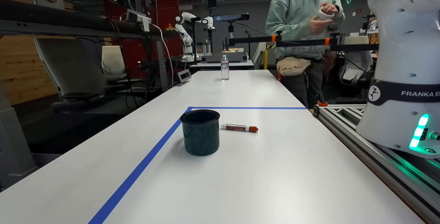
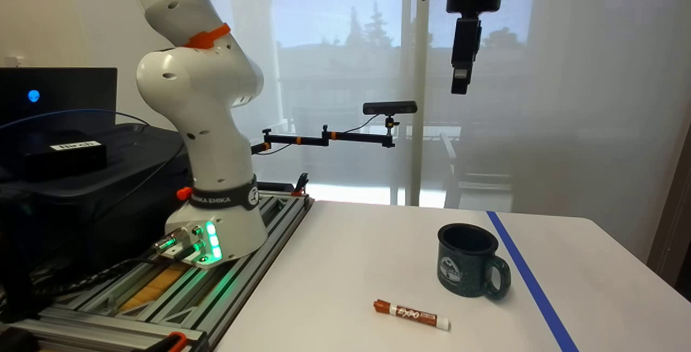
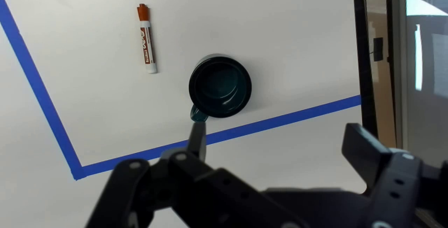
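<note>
My gripper [image 3: 275,126] is open and empty, its two dark fingers wide apart in the wrist view. In an exterior view the gripper [image 2: 460,88] hangs pointing down, high above the table. A dark green speckled mug [image 3: 220,86] with a black rim stands upright on the table, and it looks empty inside. The mug also shows in both exterior views [image 1: 201,133] [image 2: 467,260]; its handle is hidden in one of them. A marker with a brown-red cap [image 3: 146,39] lies beside the mug, apart from it. The marker also shows in both exterior views [image 1: 240,127] [image 2: 411,315].
Blue tape [image 3: 38,81] marks a corner on the white table [image 1: 268,182]. A water bottle [image 1: 224,68] stands at the table's far end, near a small grey device [image 1: 184,76]. A camera on a black arm [image 2: 390,108] reaches over the table's side. A person [image 1: 306,21] stands beside the table.
</note>
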Motion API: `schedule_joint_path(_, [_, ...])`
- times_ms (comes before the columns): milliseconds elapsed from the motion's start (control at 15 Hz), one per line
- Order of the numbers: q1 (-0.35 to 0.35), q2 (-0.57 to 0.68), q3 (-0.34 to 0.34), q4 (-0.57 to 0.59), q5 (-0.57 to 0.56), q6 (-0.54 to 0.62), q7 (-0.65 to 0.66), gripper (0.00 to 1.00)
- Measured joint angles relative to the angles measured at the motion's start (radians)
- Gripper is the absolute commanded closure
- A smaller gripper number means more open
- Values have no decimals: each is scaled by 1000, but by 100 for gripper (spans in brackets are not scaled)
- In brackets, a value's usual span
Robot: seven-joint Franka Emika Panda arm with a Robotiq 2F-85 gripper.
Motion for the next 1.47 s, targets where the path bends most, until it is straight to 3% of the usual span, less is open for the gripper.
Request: schedule_joint_path(1467, [-1, 44, -15, 25, 2, 0, 3, 0])
